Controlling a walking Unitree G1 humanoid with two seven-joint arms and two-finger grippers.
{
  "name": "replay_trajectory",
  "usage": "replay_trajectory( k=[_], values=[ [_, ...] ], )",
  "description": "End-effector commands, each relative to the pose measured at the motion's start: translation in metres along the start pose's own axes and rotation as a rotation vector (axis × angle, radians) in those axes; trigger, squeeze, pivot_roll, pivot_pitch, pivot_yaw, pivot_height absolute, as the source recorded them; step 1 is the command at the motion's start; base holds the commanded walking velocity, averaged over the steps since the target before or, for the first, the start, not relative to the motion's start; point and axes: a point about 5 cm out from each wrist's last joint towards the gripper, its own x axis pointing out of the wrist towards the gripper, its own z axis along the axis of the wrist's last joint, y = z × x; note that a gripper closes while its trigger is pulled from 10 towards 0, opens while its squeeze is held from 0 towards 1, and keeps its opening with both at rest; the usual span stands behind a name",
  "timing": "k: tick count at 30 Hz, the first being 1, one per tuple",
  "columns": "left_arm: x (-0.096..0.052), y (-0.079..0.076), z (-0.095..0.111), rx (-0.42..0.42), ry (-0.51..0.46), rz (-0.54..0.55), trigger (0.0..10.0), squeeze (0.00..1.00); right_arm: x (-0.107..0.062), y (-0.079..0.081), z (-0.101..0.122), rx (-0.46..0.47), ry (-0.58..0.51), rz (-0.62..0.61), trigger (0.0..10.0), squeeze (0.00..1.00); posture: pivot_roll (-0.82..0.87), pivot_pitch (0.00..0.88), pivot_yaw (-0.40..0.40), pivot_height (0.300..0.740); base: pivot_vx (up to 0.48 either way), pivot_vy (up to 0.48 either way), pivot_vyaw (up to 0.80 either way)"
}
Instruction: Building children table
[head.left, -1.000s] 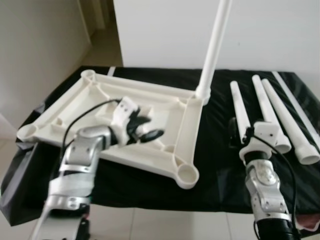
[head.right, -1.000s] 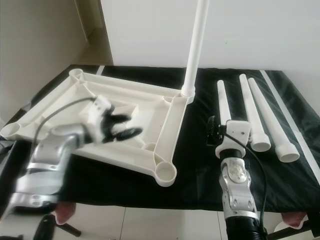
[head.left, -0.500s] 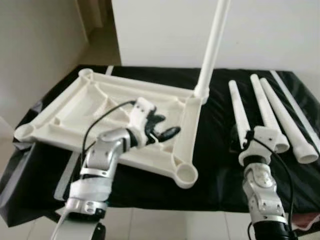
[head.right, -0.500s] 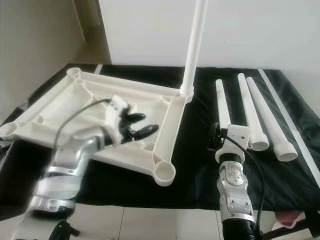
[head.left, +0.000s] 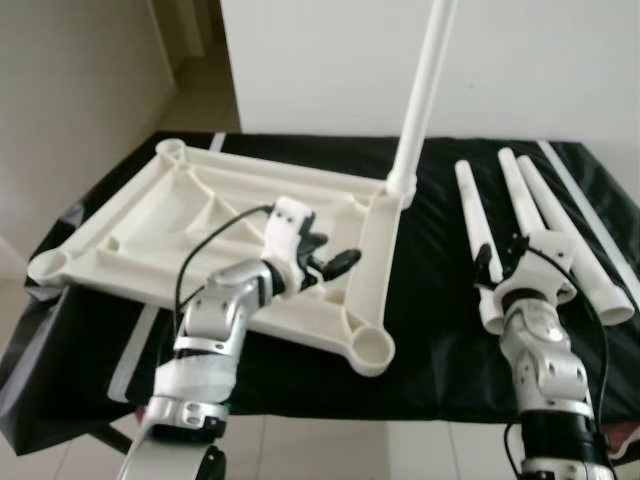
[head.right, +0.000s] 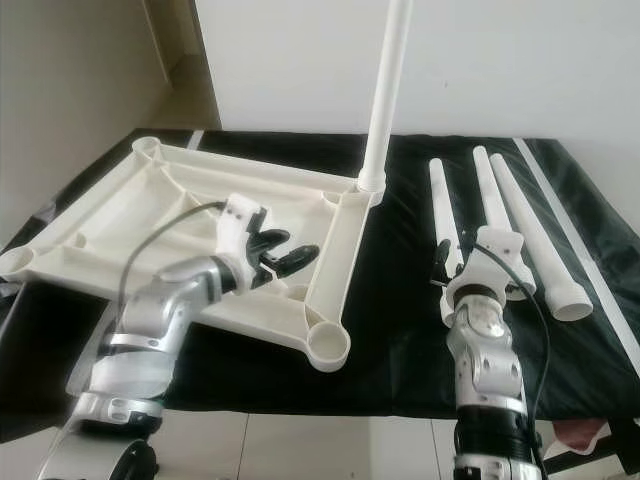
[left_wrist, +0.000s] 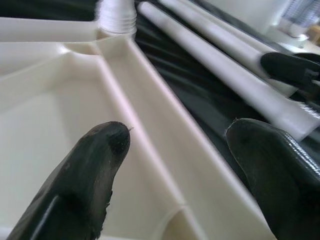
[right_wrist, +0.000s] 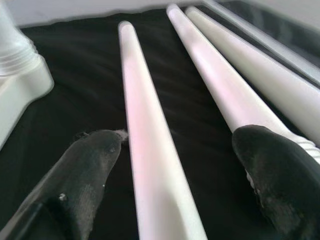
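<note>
The white plastic table top (head.left: 120, 215) lies upside down on a black cloth. One white leg (head.left: 425, 90) stands upright in its far right corner socket. The near right socket (head.left: 370, 347) is hollow. Three loose white legs lie to the right: the nearest leg (head.left: 470, 215), a middle leg (head.left: 512, 190) and an outer leg (head.left: 575, 250). My left gripper (head.left: 325, 268) is open over the table top, with its fingertips (left_wrist: 107, 142) beside the right rail (left_wrist: 165, 125). My right gripper (right_wrist: 175, 145) is open, its fingers either side of the nearest leg's shaft.
The black cloth (head.left: 430, 350) covers the work table up to its front edge, with pale floor tiles below. A thin white strip (head.left: 590, 195) runs along the far right. A white wall (head.left: 540, 60) stands behind, and a passage (head.left: 200, 80) opens at the back left.
My left gripper has moved right across the table top toward its right rail. My right gripper has moved forward and right to straddle the nearest loose leg.
</note>
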Motion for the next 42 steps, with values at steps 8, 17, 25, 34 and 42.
replay_trajectory(
  k=[8,17,25,34,42],
  values=[
    [-0.005,-0.04,-0.004,0.111,0.002,-0.233,10.0,0.0,0.016,-0.008,0.006,0.0,0.111,-0.016,10.0,0.0,0.0,0.0,-0.03,0.74,0.0,0.0,0.0],
    [-0.033,-0.057,-0.013,0.311,0.014,-0.445,10.0,0.0,0.025,-0.003,0.016,-0.012,0.155,0.016,10.0,0.0,0.01,0.0,-0.043,0.74,0.0,0.0,0.0],
    [-0.045,-0.066,-0.02,0.301,0.1,-0.583,10.0,0.0,0.03,-0.002,0.019,-0.015,0.21,0.018,10.0,0.0,0.01,0.0,-0.043,0.74,0.0,0.0,0.0],
    [-0.044,-0.064,-0.024,0.348,0.152,-0.559,10.0,0.0,0.035,0.003,0.009,0.006,0.412,0.057,10.0,0.0,0.02,0.0,-0.038,0.74,0.0,0.0,0.0],
    [-0.046,-0.061,-0.026,0.367,0.17,-0.558,10.0,0.0,0.039,0.004,0.006,0.004,0.462,0.032,10.0,0.0,0.02,0.0,-0.04,0.74,0.0,0.0,0.0]
  ],
)
